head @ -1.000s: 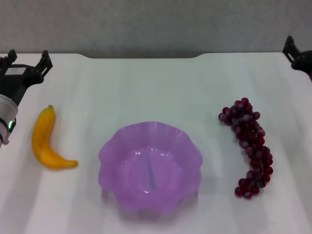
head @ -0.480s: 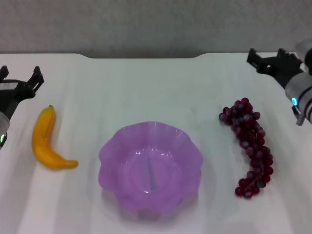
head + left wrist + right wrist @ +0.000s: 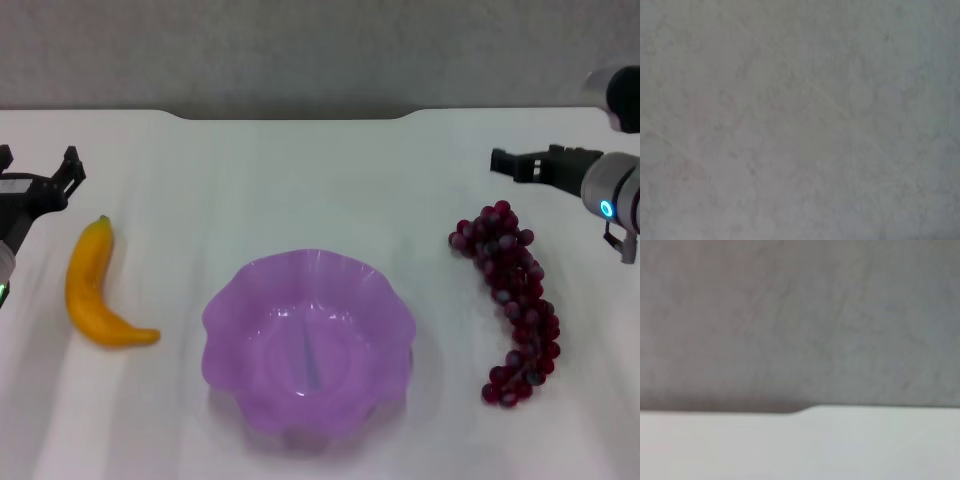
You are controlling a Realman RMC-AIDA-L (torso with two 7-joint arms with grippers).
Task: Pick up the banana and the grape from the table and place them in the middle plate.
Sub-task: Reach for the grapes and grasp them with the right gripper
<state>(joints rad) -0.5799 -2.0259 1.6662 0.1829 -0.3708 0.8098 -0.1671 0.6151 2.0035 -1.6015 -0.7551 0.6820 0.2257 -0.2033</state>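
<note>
Both arms have shifted within the last second, and the bigger change is on the right: the right gripper (image 3: 510, 162), which sat at the far right edge of the head view a second ago, has swung inward and now hangs over the table (image 3: 300, 180) just beyond the upper end of the grape (image 3: 508, 300), apart from it; the robot appears to be lining up on that bunch first, though nothing has been lifted and the task has barely begun; the left gripper (image 3: 35, 172) has drawn back toward the left edge and sits just beyond the tip of the banana (image 3: 92, 288), touching nothing; the middle plate (image 3: 308, 340) lies empty at the centre, with the banana well to its left and the grape well to its right, none of them moved; the left fingers stand spread, two dark prongs with a clear gap; the right fingers point sideways toward the centre and seem parted, but the angle is poor, so their opening cannot be told for sure; neither gripper holds anything; the wrist views show only bare wall and table edge.
</note>
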